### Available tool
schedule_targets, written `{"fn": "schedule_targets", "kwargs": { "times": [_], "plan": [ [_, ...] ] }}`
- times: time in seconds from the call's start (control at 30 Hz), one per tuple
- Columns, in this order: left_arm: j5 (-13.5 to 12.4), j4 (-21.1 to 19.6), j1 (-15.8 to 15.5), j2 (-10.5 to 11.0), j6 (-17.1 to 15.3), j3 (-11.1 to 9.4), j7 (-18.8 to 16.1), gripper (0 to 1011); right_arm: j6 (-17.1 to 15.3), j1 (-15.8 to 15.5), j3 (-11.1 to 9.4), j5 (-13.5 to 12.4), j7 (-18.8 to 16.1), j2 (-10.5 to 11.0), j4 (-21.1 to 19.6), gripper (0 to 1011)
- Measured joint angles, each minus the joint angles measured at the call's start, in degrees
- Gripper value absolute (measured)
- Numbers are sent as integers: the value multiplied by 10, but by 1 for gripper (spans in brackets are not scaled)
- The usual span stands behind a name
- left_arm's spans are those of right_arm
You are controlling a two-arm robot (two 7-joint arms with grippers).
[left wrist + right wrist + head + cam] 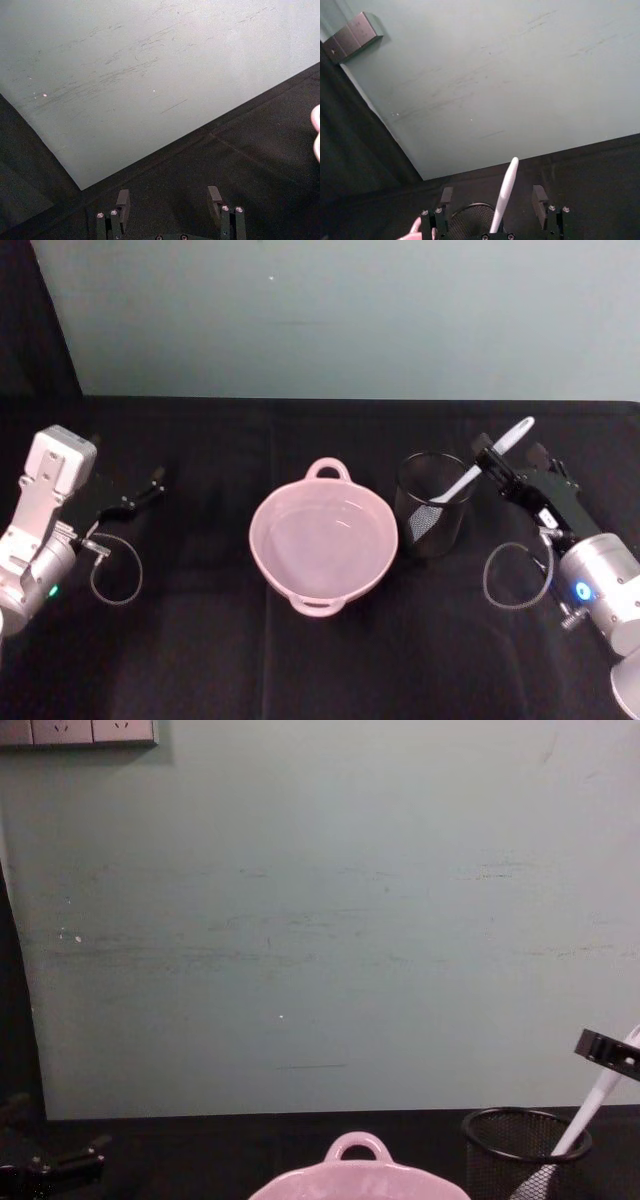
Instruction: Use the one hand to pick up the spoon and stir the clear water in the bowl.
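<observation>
right tool [491, 194] released astride slim white spoon [460, 483] in mesh cup [432, 512], left tool [169, 192] released

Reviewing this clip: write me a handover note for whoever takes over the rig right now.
Right gripper: open, jaws either side of the spoon handle above the mesh cup; not closed on it.
Left gripper: open, holding nothing, parked at the table's left.
Spoon: leaning in the mesh cup, just right of the bowl.
Bowl: mid-table, no spoon in it.
Done: approach to the spoon.
Left: grip, lift out, carry to the bowl, stir.
</observation>
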State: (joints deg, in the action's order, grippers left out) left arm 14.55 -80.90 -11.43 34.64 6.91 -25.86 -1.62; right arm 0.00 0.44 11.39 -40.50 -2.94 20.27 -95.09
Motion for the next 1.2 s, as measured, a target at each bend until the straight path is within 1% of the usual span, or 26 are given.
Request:
{"fn": "schedule_targets", "kwargs": {
  "times": [0.27,0.53,0.73,0.77,0.83,0.87,0.93,1.0,1.07,1.13,1.2],
  "plan": [
    [0,0,0,0,0,0,0,1011,-23,20,-3,-8,0,-26,20,1002],
    [0,0,0,0,0,0,0,1011,-21,19,-3,-8,0,-24,19,996],
    [0,0,0,0,0,0,0,1011,-19,18,-2,-8,-1,-23,18,883],
    [0,0,0,0,0,0,0,1011,-19,18,-2,-8,-1,-23,18,838],
    [0,0,0,0,0,0,0,1011,-19,18,-2,-8,-1,-23,18,792],
    [0,0,0,0,0,0,0,1011,-19,18,-2,-7,-1,-23,18,739],
    [0,0,0,0,0,0,0,1011,-18,18,-2,-7,-1,-23,18,707],
    [0,0,0,0,0,0,0,1011,-18,18,-2,-7,-1,-22,18,625],
    [0,0,0,0,0,0,0,1011,-18,17,-2,-7,-1,-22,18,583],
    [0,0,0,0,0,0,0,1011,-18,17,-2,-7,-1,-22,17,508],
    [0,0,0,0,0,0,0,1011,-18,17,-2,-7,-1,-22,17,460]
  ]
}}
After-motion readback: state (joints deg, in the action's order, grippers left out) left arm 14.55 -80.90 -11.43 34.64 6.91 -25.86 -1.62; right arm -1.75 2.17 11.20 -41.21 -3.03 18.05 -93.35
